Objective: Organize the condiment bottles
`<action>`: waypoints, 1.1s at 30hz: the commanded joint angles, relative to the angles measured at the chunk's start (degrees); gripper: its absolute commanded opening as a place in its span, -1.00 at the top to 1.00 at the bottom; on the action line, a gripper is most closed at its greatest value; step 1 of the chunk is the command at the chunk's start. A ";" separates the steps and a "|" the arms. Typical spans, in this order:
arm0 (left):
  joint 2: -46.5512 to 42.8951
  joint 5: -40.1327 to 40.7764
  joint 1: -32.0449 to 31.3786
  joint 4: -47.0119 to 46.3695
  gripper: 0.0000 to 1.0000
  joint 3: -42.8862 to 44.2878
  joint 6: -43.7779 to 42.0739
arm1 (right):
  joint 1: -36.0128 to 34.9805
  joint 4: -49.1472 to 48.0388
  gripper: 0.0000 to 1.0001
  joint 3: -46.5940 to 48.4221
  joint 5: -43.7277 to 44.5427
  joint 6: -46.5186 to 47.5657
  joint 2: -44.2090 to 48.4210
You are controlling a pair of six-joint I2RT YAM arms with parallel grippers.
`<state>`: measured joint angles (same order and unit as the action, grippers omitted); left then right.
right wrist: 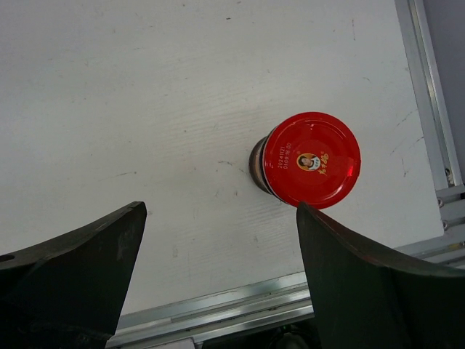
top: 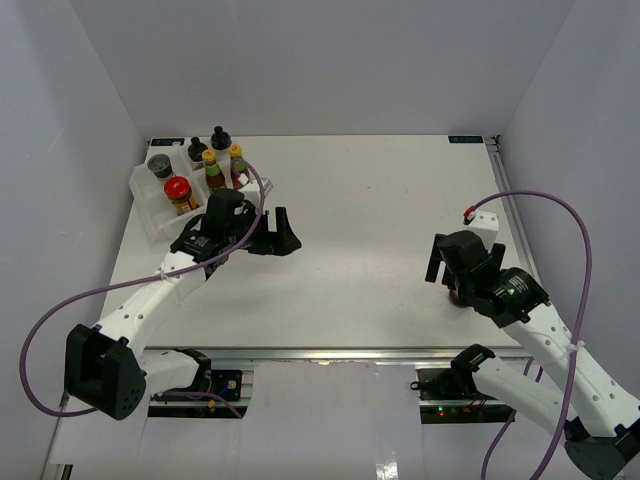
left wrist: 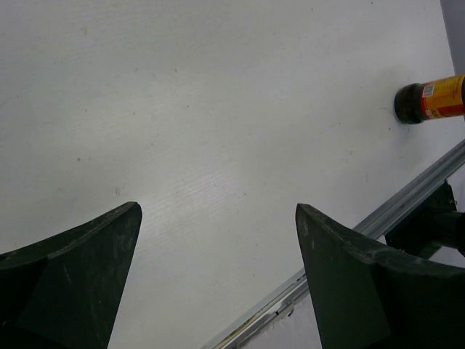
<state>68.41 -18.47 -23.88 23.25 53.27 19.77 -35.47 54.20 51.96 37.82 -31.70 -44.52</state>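
Left jaws: the left gripper is spread wide and holds nothing. It hangs over the bare surface, just off the tray's near right corner.
Right jaws: the right gripper is also released, its jaws wide apart and empty. It hangs well above the surface towards the near right corner.
Loose jar: the loose red-lidded jar stands upright by the near edge, towards the right corner. It is past the right jaw tips and nearer the right-hand one in the wrist view, touching neither. From above, the right gripper hides most of it. The left wrist view shows only its dark base and orange label.
Tray: the clear plastic tray sits in the far left corner of the surface.
In the tray: the second red-lidded jar, the dark-lidded jar, two yellow-capped sauce bottles and two black-capped shakers. All are upright and packed close together.
In the way: the left arm's purple cable loops over the tray's right side, and the left gripper body covers the tray's near right corner from above.
Edges: a metal rail runs along the near edge, close to the loose jar. Another rail runs along the right edge.
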 commanded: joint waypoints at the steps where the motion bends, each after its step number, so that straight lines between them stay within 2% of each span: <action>1: -6.40 -1.24 -0.51 -1.66 -0.96 -4.77 -0.82 | 3.22 3.13 -0.80 1.23 3.11 -7.45 1.80; 8: -4.86 -2.04 -1.43 -1.20 -0.96 -6.35 -1.58 | 16.09 0.43 -0.80 -1.84 -0.80 -6.96 -2.02; 13: -4.88 -1.35 -1.62 -0.25 -0.96 -6.69 -2.63 | 23.15 -1.98 -0.80 -3.60 -3.83 -4.09 -1.09; 20: -5.11 0.10 -1.87 0.33 -0.96 -6.60 -2.83 | 24.57 -7.28 -0.80 -7.36 -8.07 -0.45 1.21; 33: -5.51 1.13 -1.87 0.63 -0.95 -6.69 -3.19 | 24.66 -14.01 -0.86 -12.12 -9.19 1.00 -4.09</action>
<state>64.38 -18.07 -25.36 23.57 46.85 17.36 -11.20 44.78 40.55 28.38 -31.07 -47.93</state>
